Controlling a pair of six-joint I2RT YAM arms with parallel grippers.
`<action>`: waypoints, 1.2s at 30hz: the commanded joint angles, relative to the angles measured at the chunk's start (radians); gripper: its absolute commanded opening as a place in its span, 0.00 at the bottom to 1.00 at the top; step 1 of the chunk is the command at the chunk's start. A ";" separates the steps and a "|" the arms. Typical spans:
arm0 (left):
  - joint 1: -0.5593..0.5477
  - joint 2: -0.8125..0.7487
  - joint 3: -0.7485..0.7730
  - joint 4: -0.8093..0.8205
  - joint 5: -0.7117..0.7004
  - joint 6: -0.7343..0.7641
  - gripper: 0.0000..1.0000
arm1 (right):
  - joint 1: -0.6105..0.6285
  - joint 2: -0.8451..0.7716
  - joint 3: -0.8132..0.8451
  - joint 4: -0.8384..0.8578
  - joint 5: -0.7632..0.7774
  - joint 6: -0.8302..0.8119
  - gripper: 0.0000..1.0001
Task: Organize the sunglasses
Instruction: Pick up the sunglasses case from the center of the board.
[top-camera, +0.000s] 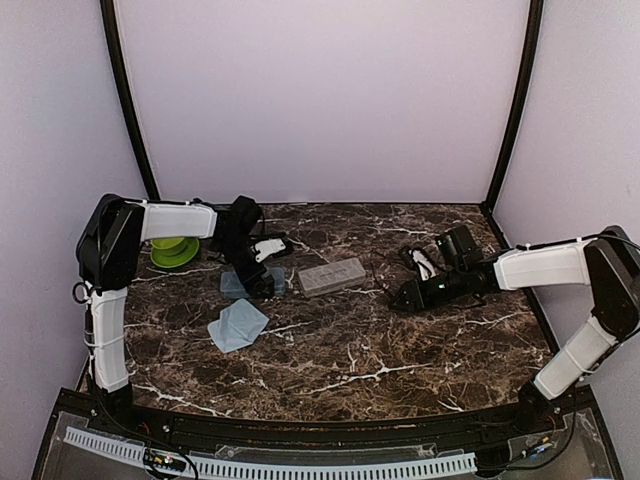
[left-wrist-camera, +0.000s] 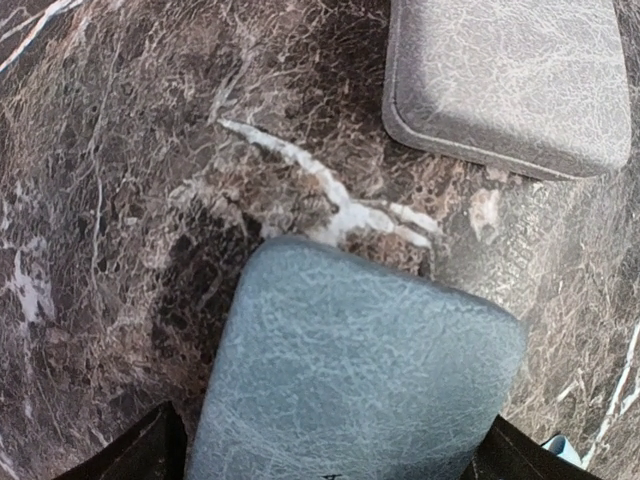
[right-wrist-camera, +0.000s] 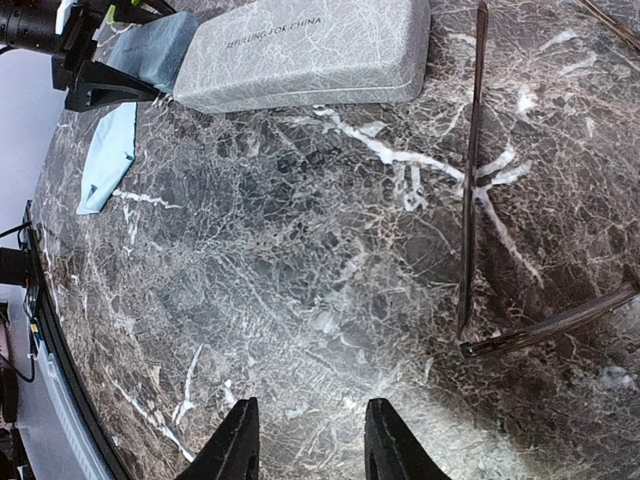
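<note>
My left gripper (top-camera: 252, 274) (left-wrist-camera: 335, 462) has its two fingers on either side of a blue-grey case (left-wrist-camera: 350, 370) (top-camera: 264, 285) and is closing on it, left of middle. A grey case (top-camera: 332, 276) (left-wrist-camera: 510, 80) (right-wrist-camera: 310, 50) lies just beyond it. The dark brown-black sunglasses (right-wrist-camera: 468, 200) lie unfolded on the marble, behind and to the left of my right gripper (right-wrist-camera: 308, 442) (top-camera: 403, 297), apart from it. The right gripper is open and empty, low over the table. The pink-purple sunglasses do not show clearly in any view.
A light blue cloth (top-camera: 238, 325) (right-wrist-camera: 105, 160) lies crumpled in front of the blue-grey case. A green round object (top-camera: 173, 250) sits at the far left by the left arm. The table (top-camera: 360, 370) is dark marble, with walls on three sides.
</note>
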 joint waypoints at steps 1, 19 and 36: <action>0.003 0.000 0.019 -0.066 0.024 -0.032 0.89 | -0.006 0.009 -0.002 0.028 -0.010 -0.008 0.37; -0.025 -0.130 0.182 -0.053 -0.129 -0.115 0.56 | -0.001 -0.065 0.029 0.018 0.014 0.030 0.36; -0.246 -0.347 -0.251 0.390 0.314 -0.717 0.37 | 0.127 -0.097 -0.083 0.401 -0.150 0.045 0.68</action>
